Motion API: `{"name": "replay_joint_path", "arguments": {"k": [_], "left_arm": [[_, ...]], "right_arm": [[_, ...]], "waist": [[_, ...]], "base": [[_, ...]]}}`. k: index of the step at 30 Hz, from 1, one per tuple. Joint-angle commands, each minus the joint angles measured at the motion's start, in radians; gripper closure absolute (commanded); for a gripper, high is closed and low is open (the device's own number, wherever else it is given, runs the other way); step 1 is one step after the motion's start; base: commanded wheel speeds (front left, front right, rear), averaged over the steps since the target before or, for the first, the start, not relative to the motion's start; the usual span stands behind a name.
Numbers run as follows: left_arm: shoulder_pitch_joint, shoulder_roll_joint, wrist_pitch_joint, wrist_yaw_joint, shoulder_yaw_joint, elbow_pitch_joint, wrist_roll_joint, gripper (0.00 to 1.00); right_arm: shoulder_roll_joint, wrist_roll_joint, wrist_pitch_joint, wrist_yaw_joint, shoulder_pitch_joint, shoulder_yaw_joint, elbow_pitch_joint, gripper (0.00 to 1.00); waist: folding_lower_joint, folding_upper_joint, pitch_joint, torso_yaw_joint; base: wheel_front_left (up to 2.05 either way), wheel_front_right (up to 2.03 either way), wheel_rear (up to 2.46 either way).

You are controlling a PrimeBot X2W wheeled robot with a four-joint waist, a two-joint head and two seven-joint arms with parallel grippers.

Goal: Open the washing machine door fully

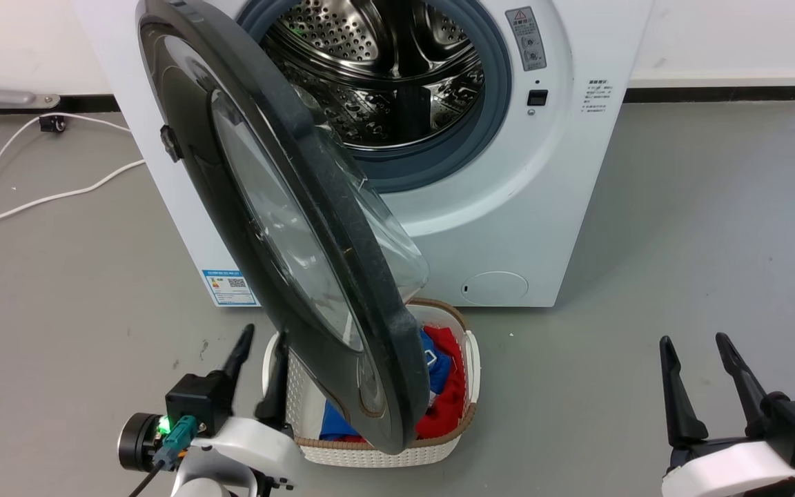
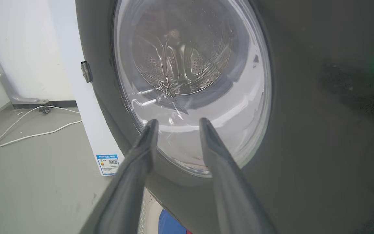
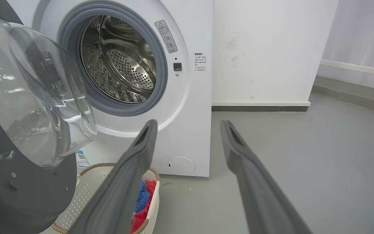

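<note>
The washing machine door (image 1: 280,228) is a large glossy black disc with a clear bulging glass bowl (image 3: 34,94) at its centre. It stands well open, hinged on its left. In the head view it slants from the upper left to the lower middle, its rim nearly edge-on.

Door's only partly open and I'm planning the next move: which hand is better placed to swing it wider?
Probably the left. The left hand is open right beside the door's outer face, fingers pointing at its glass. The right hand is open too, but well apart from the door.

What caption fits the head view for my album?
Washing machine door partly open above a laundry basket; left gripper beside it, right gripper apart.
</note>
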Motion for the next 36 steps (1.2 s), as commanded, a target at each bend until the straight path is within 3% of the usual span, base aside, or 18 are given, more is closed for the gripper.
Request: {"name": "replay_joint_path", "arguments": {"k": [1,11,21,29,36], "left_arm": [[0.007,0.001,-0.003,-0.003,0.002,0.002,-0.007,1.00],[-0.020,-0.002,-0.003,0.005,0.020,-0.055,-0.033,1.00],[-0.075,-0.005,-0.002,0.042,-0.006,-0.322,-0.031,1.00],[-0.114,-0.006,0.026,0.058,-0.122,-0.599,-0.005,1.00],[-0.086,-0.006,0.117,0.025,-0.306,-0.729,-0.027,1.00]], "right_arm": [[0.006,0.009,0.000,0.000,0.014,0.001,-0.003,0.00],[0.006,0.016,-0.009,0.000,0.006,-0.001,0.018,0.00],[0.006,0.008,-0.017,0.000,-0.007,-0.015,0.036,0.00],[0.006,0.007,-0.022,0.000,-0.017,-0.017,0.054,0.00],[0.006,0.013,-0.026,0.000,-0.016,-0.020,0.067,0.00]], "waist": [[0.0000,0.0000,-0.002,-0.001],[0.0000,0.0000,-0.007,0.002],[0.0000,0.0000,-0.008,0.021],[0.0000,0.0000,-0.011,0.024],[0.0000,0.0000,-0.010,0.028]], "base": [[0.00,0.00,0.00],[0.00,0.00,0.00],[0.00,0.00,0.00],[0.00,0.00,0.00],[0.00,0.00,0.00]]}}
